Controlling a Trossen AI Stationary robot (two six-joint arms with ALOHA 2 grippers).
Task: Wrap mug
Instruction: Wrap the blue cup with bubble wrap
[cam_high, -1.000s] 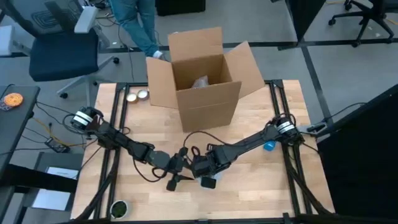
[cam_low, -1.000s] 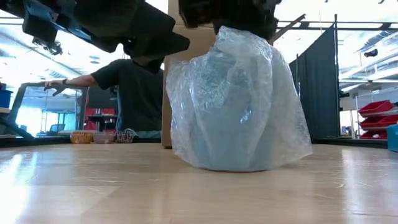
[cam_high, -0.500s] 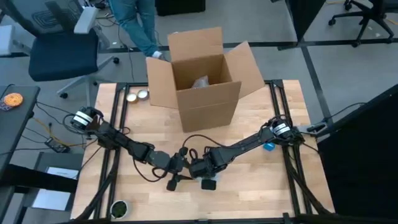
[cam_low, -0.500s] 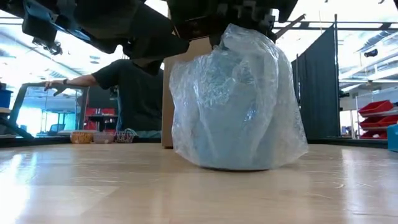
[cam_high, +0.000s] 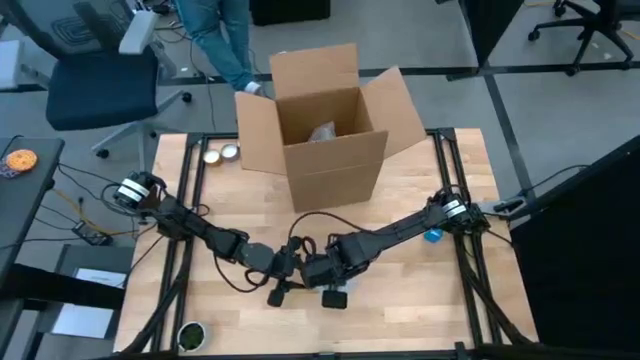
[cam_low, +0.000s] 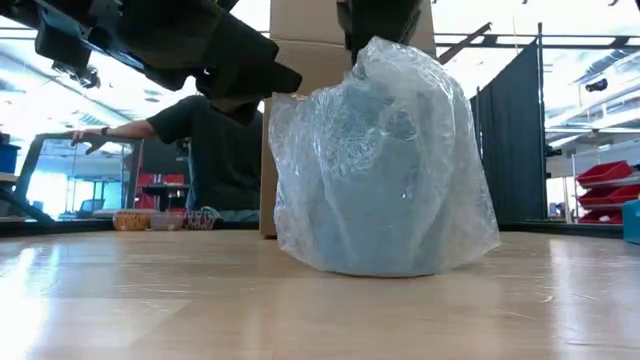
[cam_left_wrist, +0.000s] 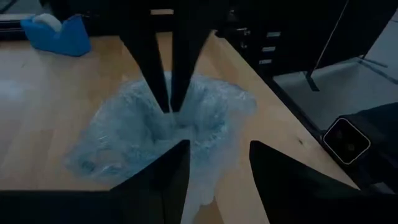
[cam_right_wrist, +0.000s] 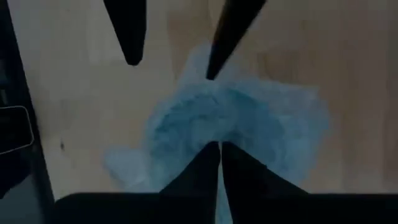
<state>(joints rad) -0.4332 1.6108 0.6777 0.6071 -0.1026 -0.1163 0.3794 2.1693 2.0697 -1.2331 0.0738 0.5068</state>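
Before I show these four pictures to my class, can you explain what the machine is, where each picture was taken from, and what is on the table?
It is a robot with two dark arms at a wooden table. One picture looks straight down, one looks level across the tabletop, and two come from cameras on the wrists. In the middle sits a mug wrapped in bubble wrap. The right gripper is pinched shut on the top of the wrap. The left gripper is open beside it. Behind stands an open cardboard box, and a blue tape dispenser sits nearer the right arm's base. A person is in the background.
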